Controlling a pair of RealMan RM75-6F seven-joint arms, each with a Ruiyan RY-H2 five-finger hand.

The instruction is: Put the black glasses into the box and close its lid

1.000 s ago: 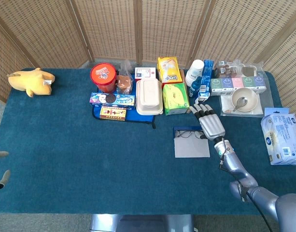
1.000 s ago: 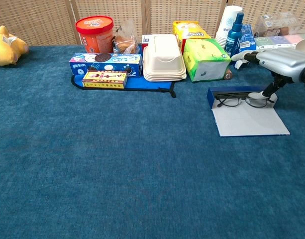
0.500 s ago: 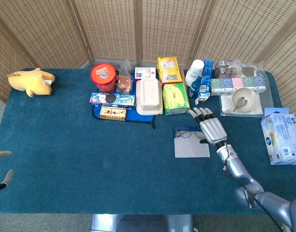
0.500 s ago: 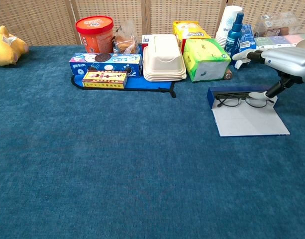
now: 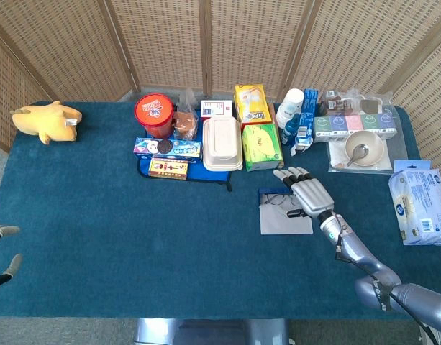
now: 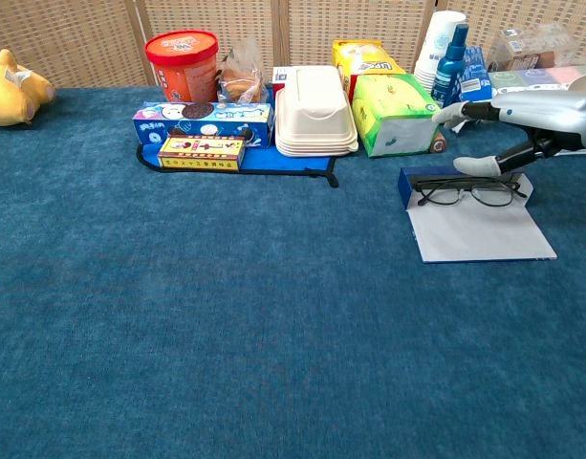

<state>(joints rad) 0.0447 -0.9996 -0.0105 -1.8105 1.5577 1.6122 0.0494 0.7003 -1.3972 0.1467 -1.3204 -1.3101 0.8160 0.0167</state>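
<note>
— Looking down from the head view, where are the black glasses (image 5: pixel 280 198)?

— Right of centre in the frame, on the blue table (image 5: pixel 134 230). They lie folded inside the open box (image 6: pixel 450 184), against its low blue wall. The box's grey lid (image 6: pixel 479 232) lies flat on the cloth, toward the bottom of the frame.

— And the right hand (image 5: pixel 306 194)?

— It hovers over the right end of the glasses, palm down, fingers apart and pointing to the upper left. In the chest view its thumb reaches down close to the frame of the glasses; whether it touches them I cannot tell. The hand holds nothing.

— What about the left hand (image 5: pixel 1 253)?

— Only its fingertips show at the lower left edge of the head view. They are apart, with nothing between them.

— What else is on the table?

— A yellow plush toy (image 5: pixel 47 121) sits at the upper left. Along the top middle stand a red tub (image 5: pixel 154 115), a white lidded container (image 5: pixel 222 143) and a green tissue box (image 5: pixel 262 146). At the upper right, a bowl with a spoon (image 5: pixel 364 148).
</note>
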